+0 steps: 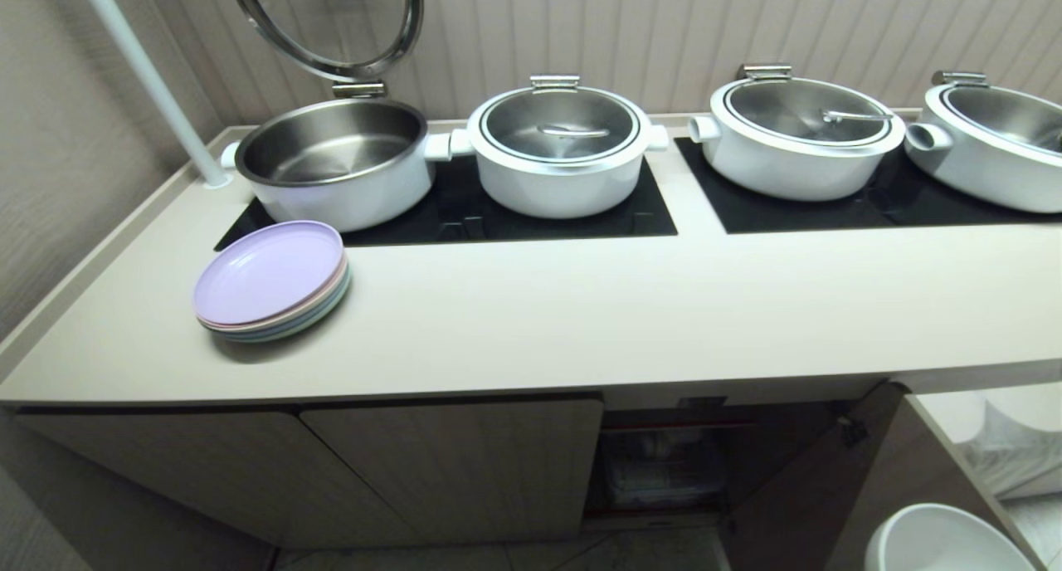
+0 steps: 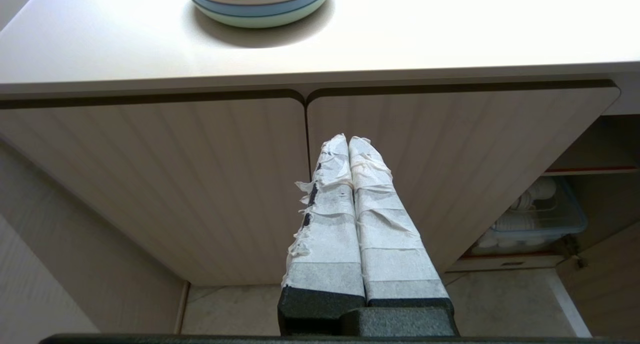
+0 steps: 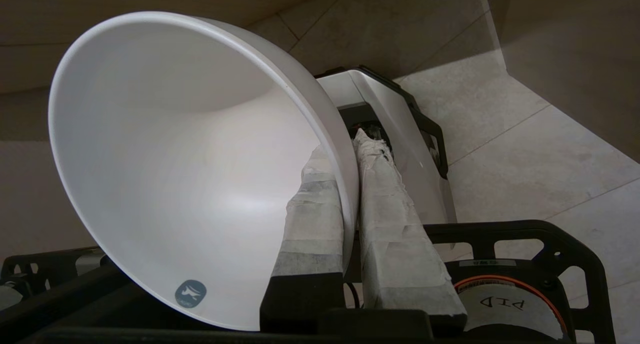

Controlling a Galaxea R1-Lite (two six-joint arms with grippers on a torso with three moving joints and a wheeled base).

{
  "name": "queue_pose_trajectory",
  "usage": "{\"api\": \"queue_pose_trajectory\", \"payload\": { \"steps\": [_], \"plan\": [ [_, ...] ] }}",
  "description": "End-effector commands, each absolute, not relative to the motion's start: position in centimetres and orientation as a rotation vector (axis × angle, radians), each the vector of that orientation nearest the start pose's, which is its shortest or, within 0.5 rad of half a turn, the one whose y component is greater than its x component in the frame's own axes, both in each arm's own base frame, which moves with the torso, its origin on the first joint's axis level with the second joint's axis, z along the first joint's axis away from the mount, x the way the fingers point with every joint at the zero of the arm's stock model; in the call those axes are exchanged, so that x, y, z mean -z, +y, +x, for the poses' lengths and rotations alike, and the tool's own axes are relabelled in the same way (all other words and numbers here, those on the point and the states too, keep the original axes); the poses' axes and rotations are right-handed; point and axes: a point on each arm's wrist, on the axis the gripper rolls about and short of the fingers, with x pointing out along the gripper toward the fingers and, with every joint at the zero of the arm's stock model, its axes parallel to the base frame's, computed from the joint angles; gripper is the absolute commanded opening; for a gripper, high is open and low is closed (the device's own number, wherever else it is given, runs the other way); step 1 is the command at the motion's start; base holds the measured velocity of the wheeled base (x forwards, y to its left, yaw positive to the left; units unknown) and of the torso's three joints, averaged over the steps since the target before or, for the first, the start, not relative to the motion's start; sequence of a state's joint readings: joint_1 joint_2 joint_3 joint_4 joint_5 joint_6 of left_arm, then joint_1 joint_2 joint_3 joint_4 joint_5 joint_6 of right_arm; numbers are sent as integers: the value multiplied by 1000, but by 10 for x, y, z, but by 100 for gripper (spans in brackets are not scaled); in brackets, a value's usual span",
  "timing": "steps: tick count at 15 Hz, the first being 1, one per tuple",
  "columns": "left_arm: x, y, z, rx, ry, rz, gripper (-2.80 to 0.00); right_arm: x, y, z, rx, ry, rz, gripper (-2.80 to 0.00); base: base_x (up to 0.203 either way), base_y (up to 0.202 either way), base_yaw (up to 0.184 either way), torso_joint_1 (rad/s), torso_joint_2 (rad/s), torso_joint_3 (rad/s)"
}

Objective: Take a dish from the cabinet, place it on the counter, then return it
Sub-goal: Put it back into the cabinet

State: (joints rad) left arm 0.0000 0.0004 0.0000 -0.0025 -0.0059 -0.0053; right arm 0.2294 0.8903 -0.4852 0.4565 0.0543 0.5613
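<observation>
Carrying dish [image 3: 165,159] | right pincer [image 3: 350,154] clamps its rim, low at the near right by the open cabinet [image 1: 664,463] | left pincer [image 2: 348,146] closed, parked | advice: lift level, clear the bench [image 1: 581,305] edge before setting down

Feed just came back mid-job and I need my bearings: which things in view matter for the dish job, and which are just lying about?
Part of the job:
- white bowl, pinched by its rim in the right hand
- cabinet, door open
- counter

Just lying about:
- stack of pastel plates
- four white pots on the black panels
- left hand, shut, empty, facing the closed doors
</observation>
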Motion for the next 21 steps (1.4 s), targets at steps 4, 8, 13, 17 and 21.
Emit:
{"api": "queue_pose_trajectory", "payload": {
  "steps": [4,8,13,17,21],
  "plan": [
    [-76,0,-23,6,-3,-6,-280,-156,16,65,-14,909,453,-280,0,0,0,0,0,0],
    [-76,0,-23,6,-3,-6,-280,-157,16,63,-19,896,459,-280,0,0,0,0,0,0],
    [-76,0,-23,6,-3,-6,-280,-157,16,62,-8,895,488,-280,0,0,0,0,0,0],
    [-76,0,-23,6,-3,-6,-280,-157,16,63,-5,900,494,-280,0,0,0,0,0,0],
    [-76,0,-23,6,-3,-6,-280,-157,16,64,-4,900,494,-280,0,0,0,-53,92,54]
  ]
}}
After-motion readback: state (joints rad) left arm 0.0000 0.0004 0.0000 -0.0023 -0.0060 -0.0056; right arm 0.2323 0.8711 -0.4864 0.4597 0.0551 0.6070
